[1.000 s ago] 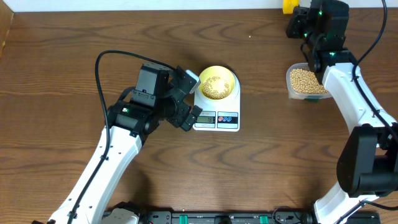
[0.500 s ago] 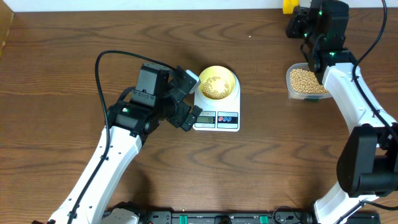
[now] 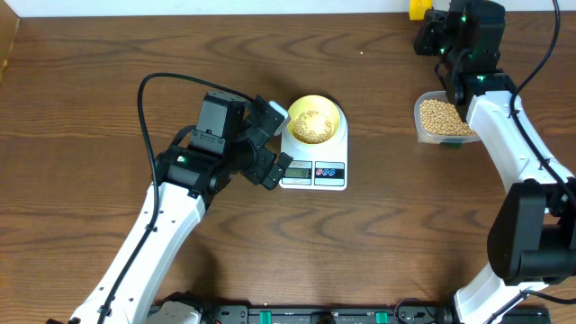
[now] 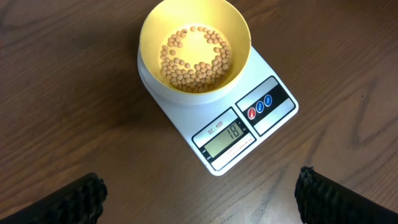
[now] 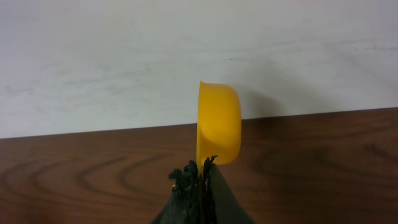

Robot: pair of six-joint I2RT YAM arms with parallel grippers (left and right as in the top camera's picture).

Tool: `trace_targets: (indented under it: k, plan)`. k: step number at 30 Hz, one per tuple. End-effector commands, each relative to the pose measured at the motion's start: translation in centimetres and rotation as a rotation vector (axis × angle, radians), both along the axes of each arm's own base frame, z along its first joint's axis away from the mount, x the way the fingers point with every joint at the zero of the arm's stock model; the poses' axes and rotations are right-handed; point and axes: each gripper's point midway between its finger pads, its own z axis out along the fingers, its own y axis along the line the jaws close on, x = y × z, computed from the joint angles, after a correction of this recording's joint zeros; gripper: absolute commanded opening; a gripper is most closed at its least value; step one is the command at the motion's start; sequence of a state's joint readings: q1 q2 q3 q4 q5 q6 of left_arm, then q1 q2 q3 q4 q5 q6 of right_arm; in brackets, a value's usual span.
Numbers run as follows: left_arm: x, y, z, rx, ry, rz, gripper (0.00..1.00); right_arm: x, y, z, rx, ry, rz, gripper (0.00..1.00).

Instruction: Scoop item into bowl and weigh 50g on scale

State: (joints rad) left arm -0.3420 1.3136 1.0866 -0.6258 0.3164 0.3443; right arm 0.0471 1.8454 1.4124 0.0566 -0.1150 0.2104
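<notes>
Clearly the flat white rectangular scale (image 4: 186, 115) reads 18 on its grey LCD, with small print like SF-400 above. On it sits the smooth round yellow-green bowl (image 4: 193, 12), holding matte tan beans (image 4: 193, 59). The left gripper (image 4: 199, 186) hangs spread wide nearby; the right gripper (image 5: 200, 171) pinches a glossy yellow scoop (image 5: 219, 124) by its handle.

The brown wooden table (image 3: 90, 81) carries the white scale (image 3: 337, 155) and, well apart, a clear container (image 3: 438, 139).
</notes>
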Motion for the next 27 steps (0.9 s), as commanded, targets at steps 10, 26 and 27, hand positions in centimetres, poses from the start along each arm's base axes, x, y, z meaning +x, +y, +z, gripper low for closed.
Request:
trace_targets:
  k: [10, 26, 27]
  plan:
    - [-0.16, -0.01, 0.13, -0.009, 0.000, -0.005, 0.99, 0.03, -0.66, -0.62, 0.009, 0.019, -0.022, 0.01]
    - [-0.16, -0.01, 0.13, -0.009, 0.000, -0.005, 0.99, -0.18, -0.68, -1.11, 0.008, 0.040, -0.023, 0.01]
    - [-0.16, 0.00, 0.12, -0.009, 0.000, -0.005, 0.99, -0.18, -0.68, -1.12, 0.007, 0.041, -0.023, 0.01]
